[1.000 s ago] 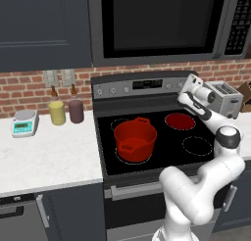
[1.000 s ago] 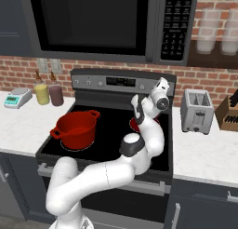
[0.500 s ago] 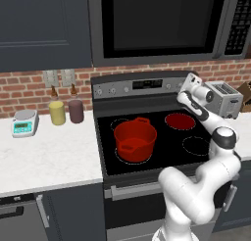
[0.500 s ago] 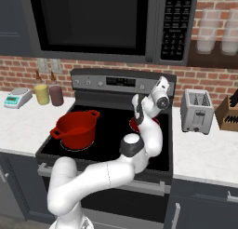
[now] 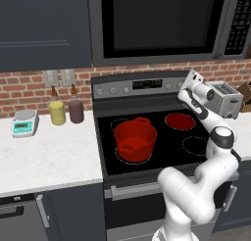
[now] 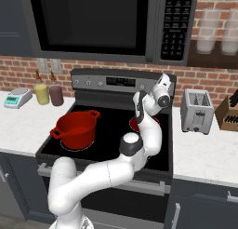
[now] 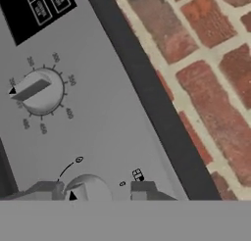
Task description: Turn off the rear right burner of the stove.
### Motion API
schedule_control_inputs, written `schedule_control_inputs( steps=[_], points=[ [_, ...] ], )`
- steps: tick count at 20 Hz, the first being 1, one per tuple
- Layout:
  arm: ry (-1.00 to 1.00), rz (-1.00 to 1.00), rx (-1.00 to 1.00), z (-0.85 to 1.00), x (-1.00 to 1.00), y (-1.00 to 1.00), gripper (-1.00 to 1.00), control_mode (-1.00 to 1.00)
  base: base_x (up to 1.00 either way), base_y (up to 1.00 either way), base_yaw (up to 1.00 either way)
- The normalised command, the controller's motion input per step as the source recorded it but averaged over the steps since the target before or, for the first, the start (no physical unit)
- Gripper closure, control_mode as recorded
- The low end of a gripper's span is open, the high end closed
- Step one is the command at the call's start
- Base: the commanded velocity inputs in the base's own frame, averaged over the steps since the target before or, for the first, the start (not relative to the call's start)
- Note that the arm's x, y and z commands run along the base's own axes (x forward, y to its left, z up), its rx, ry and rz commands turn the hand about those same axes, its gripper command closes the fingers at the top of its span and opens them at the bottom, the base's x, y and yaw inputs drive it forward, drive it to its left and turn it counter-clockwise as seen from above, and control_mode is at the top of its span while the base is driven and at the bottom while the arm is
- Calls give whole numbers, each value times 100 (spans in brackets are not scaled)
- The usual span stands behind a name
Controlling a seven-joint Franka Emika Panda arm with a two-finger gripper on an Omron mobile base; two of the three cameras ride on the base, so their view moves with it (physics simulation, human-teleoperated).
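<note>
Pincer (image 7: 93,191) is up at the stove (image 5: 147,152) back panel, fingers closed around the rightmost knob (image 7: 88,188). Rear right burner (image 5: 180,121) glows red below. If the grip's off-centre, it'll probably slip round the knob without turning it.

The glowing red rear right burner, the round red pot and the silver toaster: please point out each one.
Glowing red rear right burner (image 5: 180,120): left base view, middle of its disc.
Round red pot (image 5: 135,140): left base view, front wall.
Silver toaster (image 6: 197,112): right base view, front face.
</note>
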Motion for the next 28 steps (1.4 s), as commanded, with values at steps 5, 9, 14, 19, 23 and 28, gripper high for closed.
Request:
schedule_control_inputs(
  steps=[5, 9, 14, 19, 23, 28],
  points=[
    [0, 2, -8, -26, -35, 0, -100, -100, 0, 0, 0],
    [-1, 0, 0, 0, -2, 0, -100, -100, 0, 0, 0],
    [0, 0, -3, -6, 0, 7, -100, -100, 0, 0, 0],
    [0, 0, -13, -17, 0, 23, -100, -100, 0, 0, 0],
    [0, 0, -2, 0, 0, 0, -100, -100, 0, 0, 0],
    [0, 0, -1, -2, 26, -3, -100, -100, 0, 0, 0]
  ],
)
